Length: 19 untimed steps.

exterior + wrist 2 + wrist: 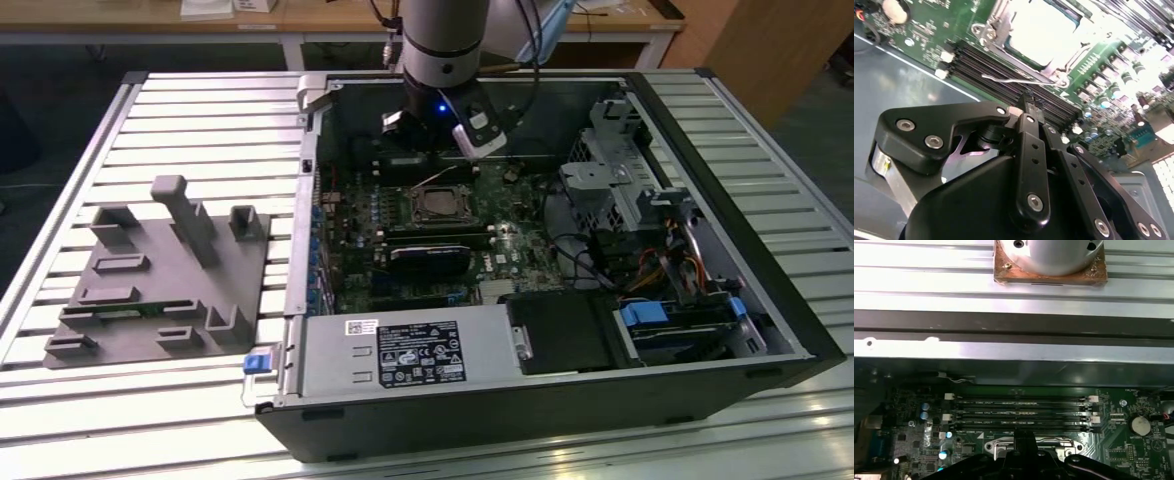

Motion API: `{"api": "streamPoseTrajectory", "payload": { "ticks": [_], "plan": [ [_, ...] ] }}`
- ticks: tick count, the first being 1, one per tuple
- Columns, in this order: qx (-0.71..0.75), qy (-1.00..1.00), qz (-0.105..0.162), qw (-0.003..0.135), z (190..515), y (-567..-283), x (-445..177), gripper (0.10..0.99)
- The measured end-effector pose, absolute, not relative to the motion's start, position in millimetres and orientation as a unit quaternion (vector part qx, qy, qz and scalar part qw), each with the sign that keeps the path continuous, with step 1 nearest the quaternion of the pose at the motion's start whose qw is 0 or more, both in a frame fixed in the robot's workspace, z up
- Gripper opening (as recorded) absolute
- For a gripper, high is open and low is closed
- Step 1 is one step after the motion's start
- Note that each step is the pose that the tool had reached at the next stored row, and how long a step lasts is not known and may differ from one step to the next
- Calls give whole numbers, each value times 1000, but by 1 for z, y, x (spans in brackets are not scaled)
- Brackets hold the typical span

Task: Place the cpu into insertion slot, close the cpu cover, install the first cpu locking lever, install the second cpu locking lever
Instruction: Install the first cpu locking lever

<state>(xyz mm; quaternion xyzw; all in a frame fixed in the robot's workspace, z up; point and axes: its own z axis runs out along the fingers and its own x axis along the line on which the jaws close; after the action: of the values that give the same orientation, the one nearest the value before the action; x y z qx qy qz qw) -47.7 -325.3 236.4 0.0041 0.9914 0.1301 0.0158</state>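
A slatted metal table (200,110) carries an open computer case (534,410), which spreads from the middle of the exterior view out to 3 o'clock. A grey moulded fixture (160,270) sits on the table at 9 o'clock, well apart from the case. Inside the case, a labelled power supply (400,355) lies at 6 o'clock and the green motherboard (501,250) fills the middle. The arm (441,40) comes down from 12 o'clock.

Its gripper (1028,104) hangs low over the board, at 12 o'clock of the insertion slot (990,31) and just beside it. The pincer is clenched, with nothing between the pads. The black memory slots (1019,412) run alongside the slot.

The cpu (442,207) lies in the insertion slot, its metal top facing up. The cpu cover (1024,56) lies flat around it, and the chip shows through its window. A thin wire lever (1014,80) stands raised at an angle from the socket's corner, its free end over the memory slots, close to the fingertips (1026,107). It is not latched.
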Motion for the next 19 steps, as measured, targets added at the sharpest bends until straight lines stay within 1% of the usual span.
{"api": "streamPoseTrajectory", "payload": {
  "ticks": [9, 13, 19],
  "plan": [
    [4, 991, 130, 16, 236, -325, -46, 106],
    [3, 991, 130, 24, 235, -325, -46, 106],
    [3, 991, 130, 24, 235, -325, -46, 106]
  ]
}}
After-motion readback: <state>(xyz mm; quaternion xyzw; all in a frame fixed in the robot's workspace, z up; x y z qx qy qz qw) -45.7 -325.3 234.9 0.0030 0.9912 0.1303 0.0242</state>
